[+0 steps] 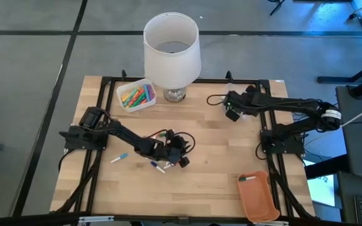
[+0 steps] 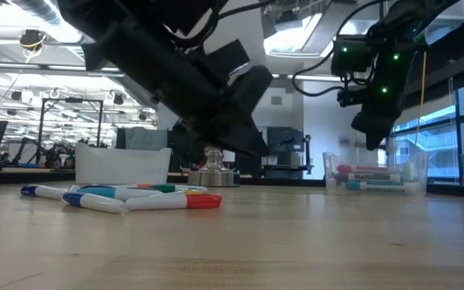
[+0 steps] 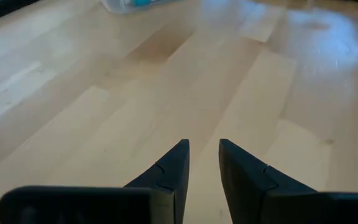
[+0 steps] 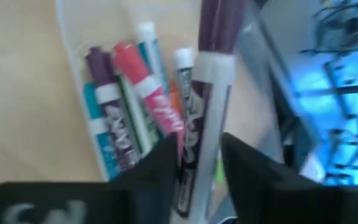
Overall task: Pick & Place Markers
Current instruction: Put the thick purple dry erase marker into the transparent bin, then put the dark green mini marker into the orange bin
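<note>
While the right gripper hangs above the clear bin of markers, a purple-capped marker stands between its parted fingers (whether it is gripped or already let go, I cannot tell). Near mid-table, the left gripper hovers low over bare wood, jaws slightly apart and empty, with several loose markers lying just beside it.

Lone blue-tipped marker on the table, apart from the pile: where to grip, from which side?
Take the marker at mid-barrel, from straight above, fingers set across its length. It lies flat and slanted on bare table, both long sides clear, so a top pinch should seat best.
</note>
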